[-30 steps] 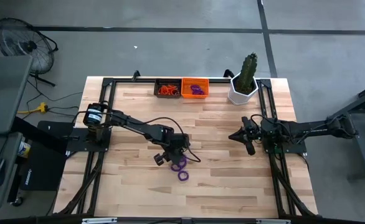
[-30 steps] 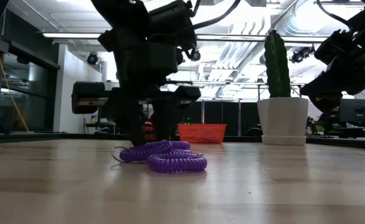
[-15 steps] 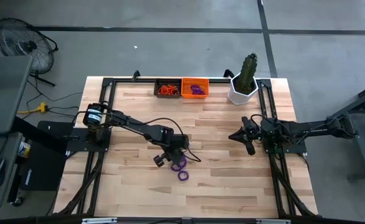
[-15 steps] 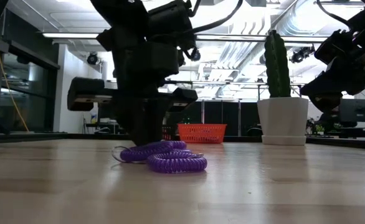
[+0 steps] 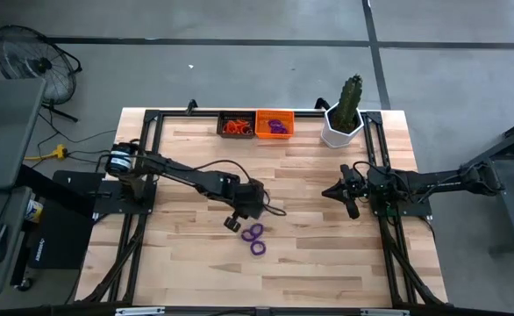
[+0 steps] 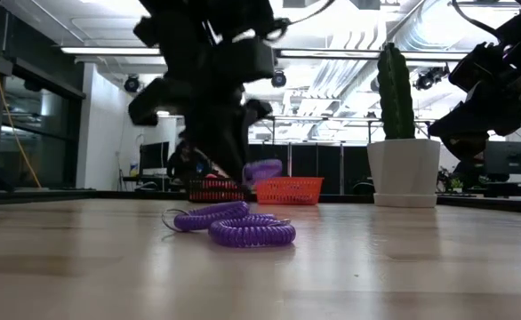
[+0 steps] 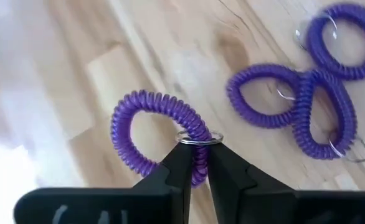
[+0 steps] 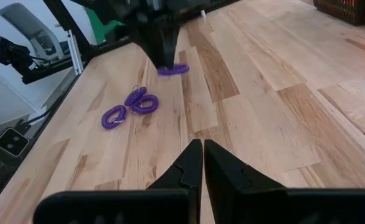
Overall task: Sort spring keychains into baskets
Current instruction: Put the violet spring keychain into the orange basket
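My left gripper (image 5: 236, 220) hangs above the middle of the table, shut on one purple spring keychain (image 7: 151, 134), which also shows in the low view (image 6: 263, 169). Three more purple keychains (image 7: 263, 96) (image 7: 322, 118) (image 7: 347, 34) lie flat on the wood just nearer the table's near edge (image 5: 255, 239). At the far edge stand the black basket (image 5: 234, 125), holding orange keychains, and the orange basket (image 5: 274, 124), holding purple ones. My right gripper (image 8: 203, 152) waits shut at the table's right side (image 5: 334, 191). My left gripper pinches the purple keychain's coil right beside its metal split ring (image 7: 198, 138), between the two fingertips. The fingers (image 7: 179, 165) come slanting down from above. The loop is lifted clear of the table and sticks out sideways from the fingertips (image 6: 262, 169), roughly level.
A white pot with a cactus (image 5: 343, 127) stands at the far right corner, next to the orange basket. Black frame rails (image 5: 143, 211) run along the table's left, right and far sides. Bare wood lies between the keychains and the baskets.
My left gripper has shut on one purple keychain lying by the others, then risen and rolled about its own axis. That keychain is now lifted clear of the table; the other purple ones have stayed where they lay.
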Available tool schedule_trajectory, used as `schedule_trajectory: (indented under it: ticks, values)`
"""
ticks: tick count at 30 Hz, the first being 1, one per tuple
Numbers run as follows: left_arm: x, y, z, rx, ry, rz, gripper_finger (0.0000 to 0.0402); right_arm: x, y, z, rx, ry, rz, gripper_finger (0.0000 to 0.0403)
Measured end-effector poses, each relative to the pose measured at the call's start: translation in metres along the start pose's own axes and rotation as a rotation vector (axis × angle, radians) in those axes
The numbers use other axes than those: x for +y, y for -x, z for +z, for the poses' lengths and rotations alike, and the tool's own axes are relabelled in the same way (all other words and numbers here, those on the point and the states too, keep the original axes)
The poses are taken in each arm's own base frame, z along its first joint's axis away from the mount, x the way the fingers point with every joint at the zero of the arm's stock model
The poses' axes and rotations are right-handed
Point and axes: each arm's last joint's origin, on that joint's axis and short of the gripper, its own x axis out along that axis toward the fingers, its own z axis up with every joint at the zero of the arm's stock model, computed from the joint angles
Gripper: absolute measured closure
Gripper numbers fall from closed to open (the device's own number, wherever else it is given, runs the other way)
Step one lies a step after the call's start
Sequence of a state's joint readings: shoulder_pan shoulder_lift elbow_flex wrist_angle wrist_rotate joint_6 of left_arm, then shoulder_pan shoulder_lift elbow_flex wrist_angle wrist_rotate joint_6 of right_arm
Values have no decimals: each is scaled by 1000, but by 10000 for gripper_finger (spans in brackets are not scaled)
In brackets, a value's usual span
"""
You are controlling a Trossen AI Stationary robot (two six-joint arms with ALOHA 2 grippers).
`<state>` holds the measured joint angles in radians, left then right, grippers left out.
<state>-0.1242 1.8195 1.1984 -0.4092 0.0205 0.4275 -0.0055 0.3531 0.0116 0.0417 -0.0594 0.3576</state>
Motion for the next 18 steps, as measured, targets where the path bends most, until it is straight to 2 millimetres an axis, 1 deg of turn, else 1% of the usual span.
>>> schedule_trajectory:
  ticks: [2, 6, 9, 13, 15, 18]
  values:
    - [2, 9, 2, -13, 30, 37, 364, 0, 0, 0, 0, 0, 0, 391]
    - [15, 27, 3, -47, 122, 129, 363, 0, 0, 0, 0, 0, 0, 391]
    - [28, 36, -1, -59, 257, 192, 363, 0, 0, 0, 0, 0, -1, 391]
    - [47, 48, -9, -88, 454, 232, 363, 0, 0, 0, 0, 0, 0, 391]
    - [59, 53, -11, -99, 548, 248, 363, 0, 0, 0, 0, 0, 0, 391]
    - [79, 67, -10, -116, 630, 279, 363, 0, 0, 0, 0, 0, 0, 391]
